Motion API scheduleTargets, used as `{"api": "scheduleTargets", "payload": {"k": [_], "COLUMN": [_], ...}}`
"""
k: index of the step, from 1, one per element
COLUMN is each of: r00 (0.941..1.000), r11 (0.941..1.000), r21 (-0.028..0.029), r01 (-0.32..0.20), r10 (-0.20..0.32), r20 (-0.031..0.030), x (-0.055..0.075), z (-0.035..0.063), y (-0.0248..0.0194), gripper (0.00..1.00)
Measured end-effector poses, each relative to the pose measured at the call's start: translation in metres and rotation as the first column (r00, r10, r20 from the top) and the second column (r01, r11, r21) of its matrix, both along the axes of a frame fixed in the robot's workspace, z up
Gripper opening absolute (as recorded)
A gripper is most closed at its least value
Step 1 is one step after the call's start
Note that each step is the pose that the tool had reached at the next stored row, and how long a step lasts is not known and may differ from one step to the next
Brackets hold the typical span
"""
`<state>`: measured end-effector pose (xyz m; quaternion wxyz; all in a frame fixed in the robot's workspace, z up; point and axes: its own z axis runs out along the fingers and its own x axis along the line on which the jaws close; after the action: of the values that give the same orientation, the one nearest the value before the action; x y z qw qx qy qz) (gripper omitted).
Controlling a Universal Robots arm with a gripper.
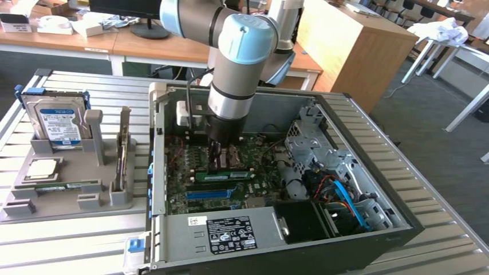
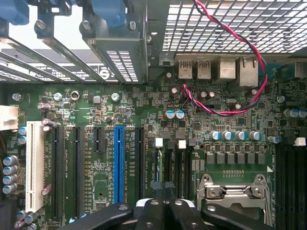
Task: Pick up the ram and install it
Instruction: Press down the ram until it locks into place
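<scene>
My black fingers [image 2: 158, 211] are closed just over the motherboard [image 2: 96, 158]. In the exterior view my gripper [image 1: 221, 150] stands directly above the ram [image 1: 223, 175], its long axis running left-right in the slot.

No text can be read with certainty in these pictures. In the exterior view, the hard drive [image 1: 55, 123] carries a blue and white label, but its print is too small to read. The power supply [image 1: 221, 232] of the computer has a black label with white print and small marks, also not readable. In the wrist view, the green board [image 2: 96, 124] shows fine white printing beside its slots, too small to read.
</scene>
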<state>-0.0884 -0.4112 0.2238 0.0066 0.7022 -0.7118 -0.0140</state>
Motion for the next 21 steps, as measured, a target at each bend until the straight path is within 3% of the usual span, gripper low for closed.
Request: {"api": "scheduleTargets", "payload": {"k": [21], "r00": [1.0], "r11": [1.0], "r21": [0.0002], "r01": [0.0], "r10": [0.0], "r20": [0.0001], "x": [0.0], "z": [-0.0014], "y": [-0.0001], "gripper": [0.1]}}
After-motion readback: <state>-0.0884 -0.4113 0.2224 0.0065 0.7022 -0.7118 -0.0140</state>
